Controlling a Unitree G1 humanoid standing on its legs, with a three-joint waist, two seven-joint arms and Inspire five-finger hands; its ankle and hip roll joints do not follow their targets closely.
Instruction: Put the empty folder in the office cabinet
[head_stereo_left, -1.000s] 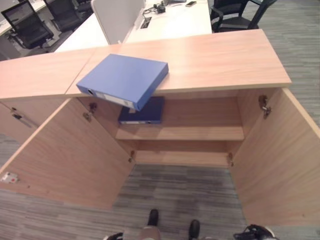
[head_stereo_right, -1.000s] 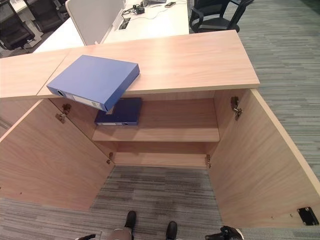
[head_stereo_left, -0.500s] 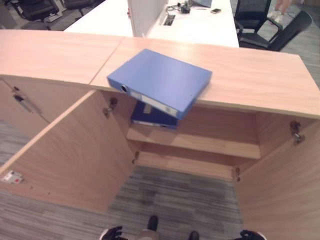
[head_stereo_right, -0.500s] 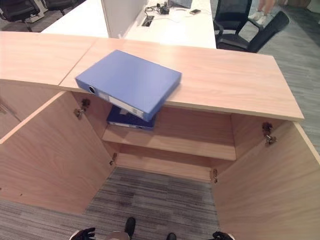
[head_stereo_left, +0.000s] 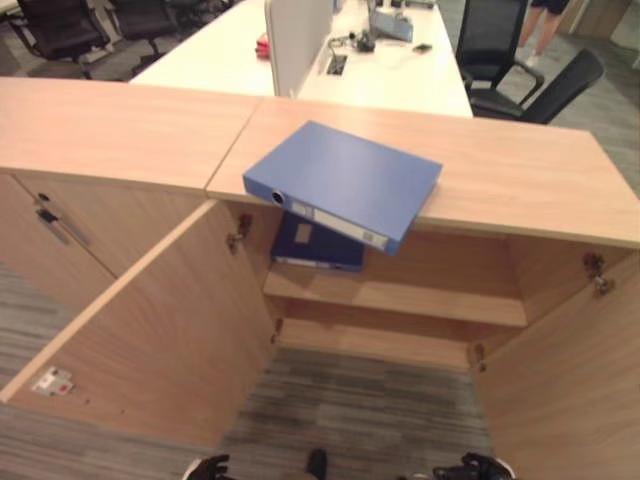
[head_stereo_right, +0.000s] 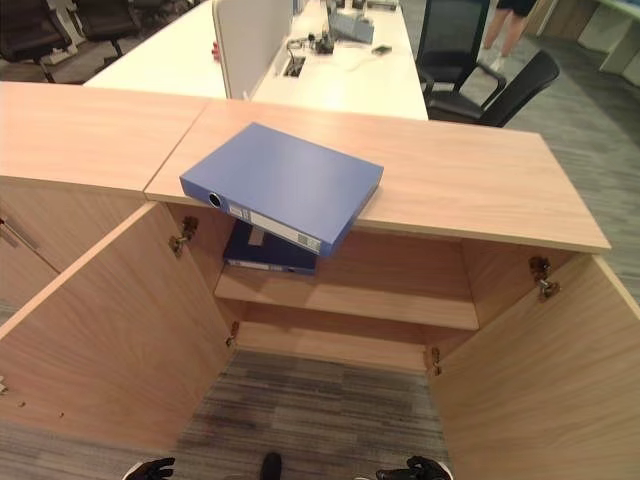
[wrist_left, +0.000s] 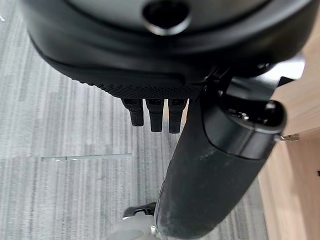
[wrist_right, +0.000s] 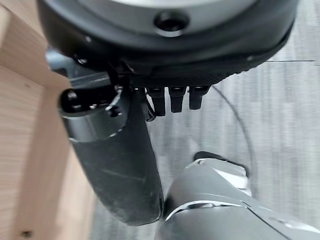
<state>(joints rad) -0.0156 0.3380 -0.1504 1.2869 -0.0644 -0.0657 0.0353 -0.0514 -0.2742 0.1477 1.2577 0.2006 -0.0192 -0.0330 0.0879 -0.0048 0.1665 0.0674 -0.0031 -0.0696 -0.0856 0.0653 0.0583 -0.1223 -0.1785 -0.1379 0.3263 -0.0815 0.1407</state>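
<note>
So nothing's started really: the folder sits on top of the cabinet, overhanging the open doors, while both hands hang low, fingers relaxed, holding nothing, with another folder already shelved.

Matt blue plastic-looking folder; cabinet in smooth light wood-grain laminate with metal hinges; floor in grey ribbed carpet.

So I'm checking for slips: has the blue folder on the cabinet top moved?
No. The blue folder overhangs the cabinet top's front edge above the same shelf; the camera shifted.
</note>
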